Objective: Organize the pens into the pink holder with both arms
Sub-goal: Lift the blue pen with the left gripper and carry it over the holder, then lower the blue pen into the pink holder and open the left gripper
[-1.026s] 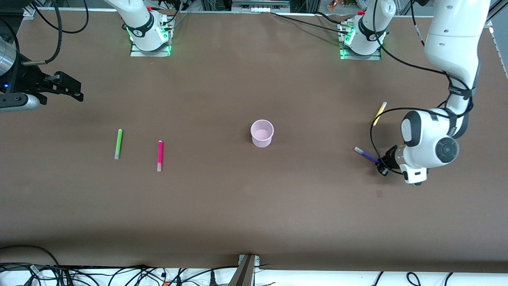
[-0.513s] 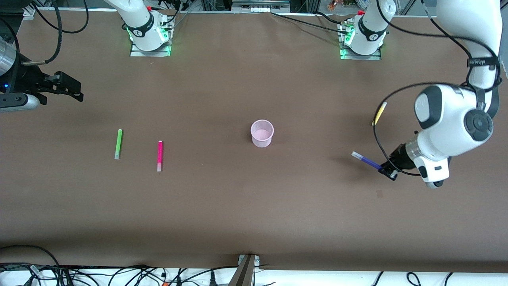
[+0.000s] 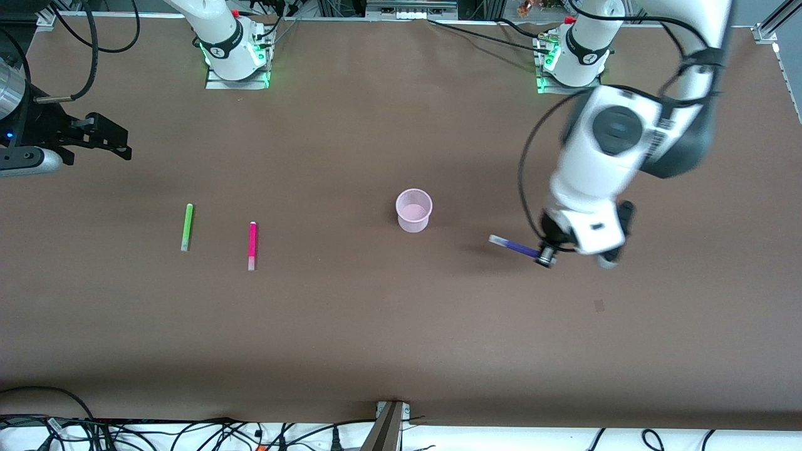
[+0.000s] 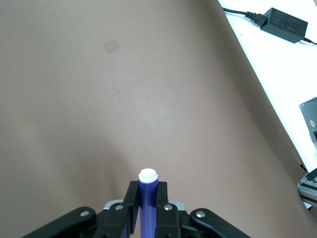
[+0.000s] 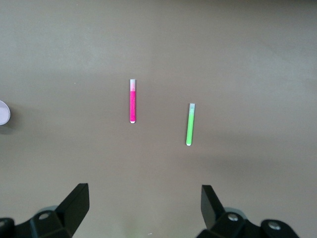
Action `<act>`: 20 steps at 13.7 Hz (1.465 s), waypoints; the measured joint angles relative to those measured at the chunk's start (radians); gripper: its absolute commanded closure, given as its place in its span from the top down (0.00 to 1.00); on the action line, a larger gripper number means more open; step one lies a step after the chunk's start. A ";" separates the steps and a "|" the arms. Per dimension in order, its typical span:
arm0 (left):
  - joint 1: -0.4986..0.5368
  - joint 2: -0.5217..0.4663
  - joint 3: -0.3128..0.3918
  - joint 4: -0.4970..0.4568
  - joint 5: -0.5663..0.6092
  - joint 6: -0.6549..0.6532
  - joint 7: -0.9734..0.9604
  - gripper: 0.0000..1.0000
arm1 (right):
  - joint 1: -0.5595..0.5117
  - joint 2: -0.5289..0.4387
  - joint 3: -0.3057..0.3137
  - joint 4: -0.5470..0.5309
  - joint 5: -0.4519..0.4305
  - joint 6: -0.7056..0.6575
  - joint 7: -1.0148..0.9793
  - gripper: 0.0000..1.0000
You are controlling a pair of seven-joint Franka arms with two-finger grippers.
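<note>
- Left gripper (image 3: 544,255) clenches the purple pen (image 3: 515,247) in the air, over bare table between the pink holder (image 3: 413,210) and the left arm's end.
- Right gripper (image 5: 143,203) waits, fingers spread, above the green pen (image 3: 187,227) and magenta pen (image 3: 252,245).
- Holder looks empty — no pen is in yet; the yellow pen is hidden.
- Open table all round the holder.

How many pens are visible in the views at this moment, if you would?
3. The green pen and magenta pen lie toward the right arm's end; the purple pen is in the left gripper. The left arm may hide another.
</note>
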 measured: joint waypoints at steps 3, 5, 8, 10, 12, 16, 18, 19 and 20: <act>-0.103 0.041 0.000 0.000 0.171 -0.001 -0.205 0.00 | 0.000 0.000 0.000 0.000 0.000 0.000 0.000 1.00; -0.158 0.068 0.001 0.000 0.271 -0.002 -0.313 0.00 | 0.000 0.000 0.000 0.000 0.000 0.000 0.000 1.00; -0.234 0.095 0.001 0.000 0.374 -0.067 -0.390 0.00 | 0.000 0.001 -0.002 0.000 0.000 0.000 0.000 1.00; -0.294 0.103 0.002 0.001 0.415 -0.125 -0.432 0.00 | -0.002 0.002 -0.007 0.000 -0.001 0.002 0.000 1.00; -0.346 0.105 0.002 0.001 0.427 -0.159 -0.460 0.00 | -0.002 0.002 -0.012 0.000 -0.001 0.003 0.000 1.00; -0.431 0.139 0.006 0.016 0.463 -0.251 -0.512 0.00 | -0.002 0.002 -0.014 0.000 -0.001 0.003 0.000 1.00; -0.460 0.185 0.008 0.051 0.492 -0.274 -0.555 0.00 | -0.002 0.002 -0.014 0.000 -0.001 0.004 0.000 1.00; -0.466 0.205 0.010 0.074 0.496 -0.276 -0.562 0.00 | -0.002 0.003 -0.014 0.000 -0.001 0.004 0.000 1.00; -0.466 0.219 0.012 0.099 0.497 -0.277 -0.564 0.00 | -0.002 0.003 -0.014 0.000 -0.001 0.004 0.000 1.00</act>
